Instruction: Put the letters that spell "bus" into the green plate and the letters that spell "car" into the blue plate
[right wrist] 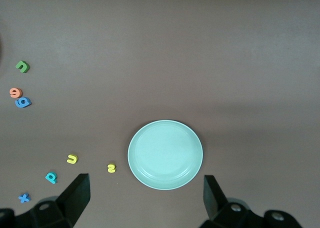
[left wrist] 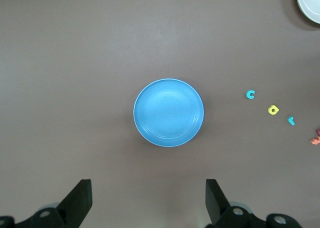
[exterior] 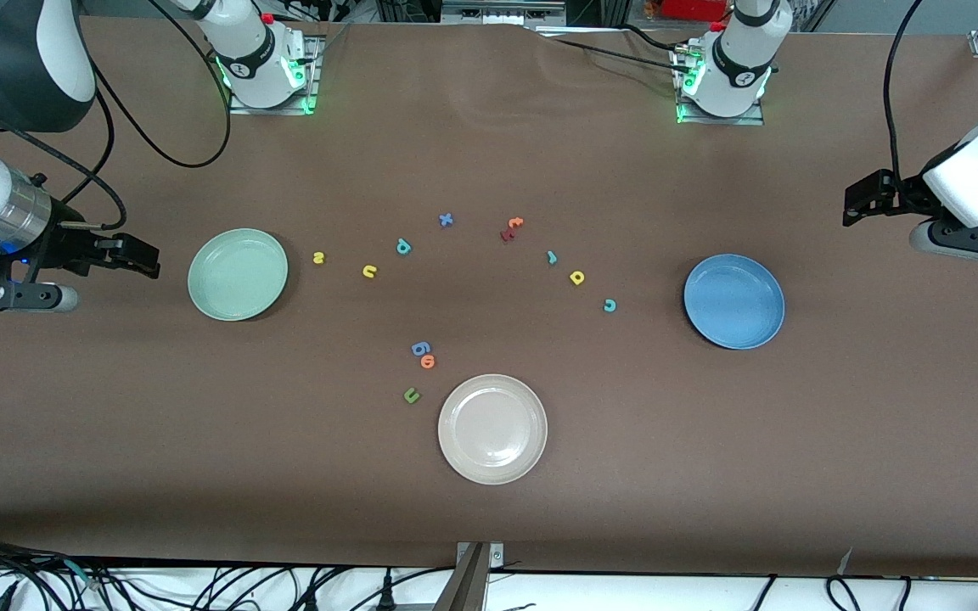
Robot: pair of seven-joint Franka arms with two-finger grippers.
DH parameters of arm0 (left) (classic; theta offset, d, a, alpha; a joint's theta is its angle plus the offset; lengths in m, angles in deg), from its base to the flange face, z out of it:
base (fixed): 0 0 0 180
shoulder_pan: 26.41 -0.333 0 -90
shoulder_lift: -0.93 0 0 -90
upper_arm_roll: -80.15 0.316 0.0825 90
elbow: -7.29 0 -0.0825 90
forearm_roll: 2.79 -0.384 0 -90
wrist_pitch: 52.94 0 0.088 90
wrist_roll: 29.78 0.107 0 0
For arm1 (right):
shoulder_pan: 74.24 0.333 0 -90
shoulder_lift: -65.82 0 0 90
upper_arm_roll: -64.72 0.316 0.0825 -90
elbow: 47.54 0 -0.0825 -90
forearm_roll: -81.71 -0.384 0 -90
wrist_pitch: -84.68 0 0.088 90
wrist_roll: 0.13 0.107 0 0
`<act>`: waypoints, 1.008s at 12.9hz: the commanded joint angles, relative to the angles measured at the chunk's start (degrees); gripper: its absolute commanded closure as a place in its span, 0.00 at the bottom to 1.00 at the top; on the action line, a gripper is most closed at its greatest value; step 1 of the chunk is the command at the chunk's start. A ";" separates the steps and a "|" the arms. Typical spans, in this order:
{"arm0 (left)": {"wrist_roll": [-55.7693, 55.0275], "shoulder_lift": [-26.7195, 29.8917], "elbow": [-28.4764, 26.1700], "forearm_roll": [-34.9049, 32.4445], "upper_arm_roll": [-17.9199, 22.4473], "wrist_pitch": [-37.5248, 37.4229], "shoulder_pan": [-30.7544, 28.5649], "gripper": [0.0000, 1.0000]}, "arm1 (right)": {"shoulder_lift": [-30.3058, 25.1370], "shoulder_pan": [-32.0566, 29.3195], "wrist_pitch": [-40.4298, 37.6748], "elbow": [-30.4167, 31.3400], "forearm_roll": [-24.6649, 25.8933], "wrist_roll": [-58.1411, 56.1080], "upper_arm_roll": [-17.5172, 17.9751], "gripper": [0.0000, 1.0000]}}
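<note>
The only readable writing was the foam letters themselves: near the green plate [exterior: 238, 274], a yellow s [exterior: 318, 257], a yellow u [exterior: 369, 271] and a teal-blue d [exterior: 404, 247] ran in a loose line toward the middle of the brown surface [exterior: 489, 509], all lying flat and apart from one another. Near the blue plate [exterior: 734, 301] lay a teal c [exterior: 609, 305], a yellow a [exterior: 577, 277] and a teal r [exterior: 552, 257], the c closest to that plate's rim. Taking the cream-white plate [exterior: 492, 429] as the dial's centre in the front view, a green u [exterior: 411, 395] sat at about ten o'clock, and a blue g [exterior: 421, 348] touched an orange letter [exterior: 428, 362] at about eleven. A blue x [exterior: 446, 220] and an orange t [exterior: 514, 223] beside a dark red letter [exterior: 506, 234] lay nearer the arm bases. Both coloured plates held nothing, and wide bare surface ran along the edge nearest the front camera. The left claw [left wrist: 149, 200] hung released, fingers wide, over the surface's end by the blue plate; the right claw [right wrist: 145, 198] hung likewise released by the green plate.
</note>
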 commanded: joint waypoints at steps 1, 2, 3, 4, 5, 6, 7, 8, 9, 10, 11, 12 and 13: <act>0.65 -0.85 1.56 0.68 0.23 -0.49 0.12 0.00 | 0.64 -0.03 -0.63 -1.38 -0.88 0.60 0.18 0.00; 0.74 -0.85 1.56 0.68 0.23 -0.58 0.12 0.00 | 0.55 -0.03 -0.63 -1.38 -0.88 0.43 0.18 0.00; 0.74 -0.94 1.56 0.68 0.23 -0.49 0.12 0.00 | 0.64 -0.03 -0.63 -1.38 -0.88 0.42 0.18 0.00; 0.74 -0.85 1.56 0.68 0.23 -0.58 0.12 0.00 | 0.64 -0.03 -0.63 -1.38 -0.88 0.25 0.18 0.00; 0.74 -0.94 1.56 0.68 0.23 -0.49 0.12 0.00 | 0.64 -0.11 -0.63 -1.38 -0.88 0.25 0.18 0.00; 0.74 -0.94 1.56 0.68 0.23 -0.58 0.12 0.00 | 0.64 -0.11 -0.63 -1.38 -0.80 0.25 0.18 0.00; 0.74 -0.94 1.56 0.59 0.23 -0.58 0.12 0.00 | 0.64 -0.11 -0.63 -1.38 -0.80 0.25 0.18 0.00; 0.74 -0.94 1.56 0.59 0.23 -0.49 0.12 0.00 | 0.64 -0.11 -0.63 -1.38 -0.80 0.16 0.18 0.00; 0.74 -0.94 1.56 0.59 0.23 -0.49 0.21 0.00 | 0.64 -0.11 -0.63 -1.38 -0.80 0.16 0.10 0.00; 0.74 -0.94 1.56 0.59 0.23 -0.49 0.21 0.00 | 0.64 -0.11 -0.63 -1.38 -0.80 0.07 0.18 0.00; 0.74 -0.94 1.56 0.59 0.23 -0.58 0.21 0.00 | 0.64 -0.11 -0.63 -1.38 -0.80 0.07 0.18 0.00; 0.82 -0.94 1.56 0.59 0.23 -0.58 0.12 0.00 | 0.64 -0.11 -0.63 -1.38 -0.80 0.07 0.18 0.00; 0.82 -0.94 1.56 0.59 0.23 -0.49 0.12 0.00 | 0.64 -0.11 -0.63 -1.38 -0.80 -0.01 0.10 0.00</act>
